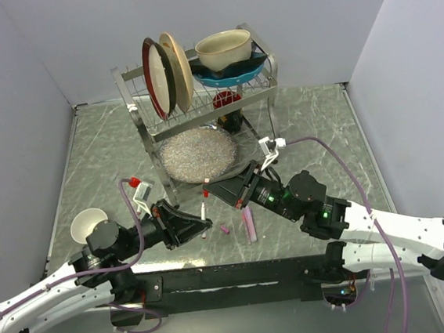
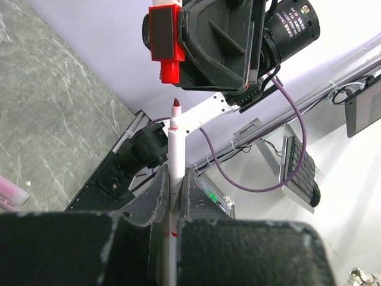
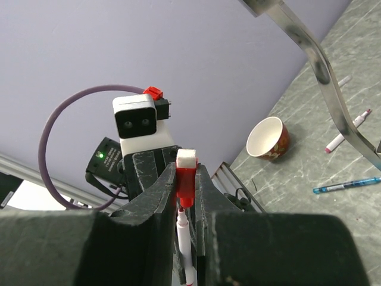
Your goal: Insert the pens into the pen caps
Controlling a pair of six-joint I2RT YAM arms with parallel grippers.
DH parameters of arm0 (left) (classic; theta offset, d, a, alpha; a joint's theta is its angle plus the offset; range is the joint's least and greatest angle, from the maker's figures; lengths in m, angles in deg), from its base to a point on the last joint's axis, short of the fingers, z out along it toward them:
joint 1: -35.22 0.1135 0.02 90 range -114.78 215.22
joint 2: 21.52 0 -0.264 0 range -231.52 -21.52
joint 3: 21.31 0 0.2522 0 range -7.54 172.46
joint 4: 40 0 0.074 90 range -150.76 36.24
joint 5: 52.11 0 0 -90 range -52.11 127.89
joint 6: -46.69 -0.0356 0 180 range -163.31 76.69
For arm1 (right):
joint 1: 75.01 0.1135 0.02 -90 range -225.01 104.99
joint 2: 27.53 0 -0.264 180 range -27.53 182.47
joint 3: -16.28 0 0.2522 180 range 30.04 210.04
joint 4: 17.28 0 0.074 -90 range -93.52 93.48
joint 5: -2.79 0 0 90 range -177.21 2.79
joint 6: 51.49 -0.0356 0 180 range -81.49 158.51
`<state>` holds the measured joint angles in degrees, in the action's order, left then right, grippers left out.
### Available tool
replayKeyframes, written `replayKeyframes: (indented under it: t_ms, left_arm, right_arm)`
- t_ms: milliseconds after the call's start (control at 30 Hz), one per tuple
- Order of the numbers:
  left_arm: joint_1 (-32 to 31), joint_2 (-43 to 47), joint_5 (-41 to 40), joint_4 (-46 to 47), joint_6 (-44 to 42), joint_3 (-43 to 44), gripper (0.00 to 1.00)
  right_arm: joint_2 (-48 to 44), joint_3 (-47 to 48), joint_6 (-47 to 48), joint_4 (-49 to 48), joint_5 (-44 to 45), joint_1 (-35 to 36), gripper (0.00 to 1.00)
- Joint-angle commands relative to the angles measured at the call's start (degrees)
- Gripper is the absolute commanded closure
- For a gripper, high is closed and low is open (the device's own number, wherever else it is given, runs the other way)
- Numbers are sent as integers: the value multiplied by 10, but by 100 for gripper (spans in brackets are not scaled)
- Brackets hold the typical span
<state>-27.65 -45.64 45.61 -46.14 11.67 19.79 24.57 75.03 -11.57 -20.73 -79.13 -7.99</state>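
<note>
My left gripper (image 1: 202,225) is shut on a whitish pen (image 1: 204,215) with a red tip and holds it above the table. In the left wrist view the pen (image 2: 174,152) stands up between my fingers (image 2: 156,193), its tip pointing at a red pen cap (image 2: 166,44). My right gripper (image 1: 213,194) is shut on that red cap (image 1: 205,192). In the right wrist view the cap (image 3: 186,177) sits between the fingers (image 3: 161,190), with the pen tip (image 3: 181,221) just below its mouth, not inside. A salmon pink pen (image 1: 249,223) and a pink cap (image 1: 225,230) lie on the table beside the grippers.
A wire dish rack (image 1: 143,123) with plates, a bowl and a glittery round plate (image 1: 199,153) stands right behind the grippers. A paper cup (image 1: 88,224) sits at the near left. In the right wrist view a blue pen (image 3: 345,186) and an uncapped white pen (image 3: 348,130) lie on the table.
</note>
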Motion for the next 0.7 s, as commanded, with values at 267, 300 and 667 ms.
replayKeyframes:
  t_ms: [267, 300, 667]
  left_arm:
    - [0, 14, -8, 16, -1, -3, 99]
    - [1, 14, -9, 15, -1, -3, 99]
    - [1, 24, -12, 12, -1, -5, 99]
  right_arm:
    - [1, 21, -13, -13, -4, 17, 100]
    - [-1, 20, -13, -16, -5, 19, 100]
    - [-15, 24, -11, 2, 18, 33, 100]
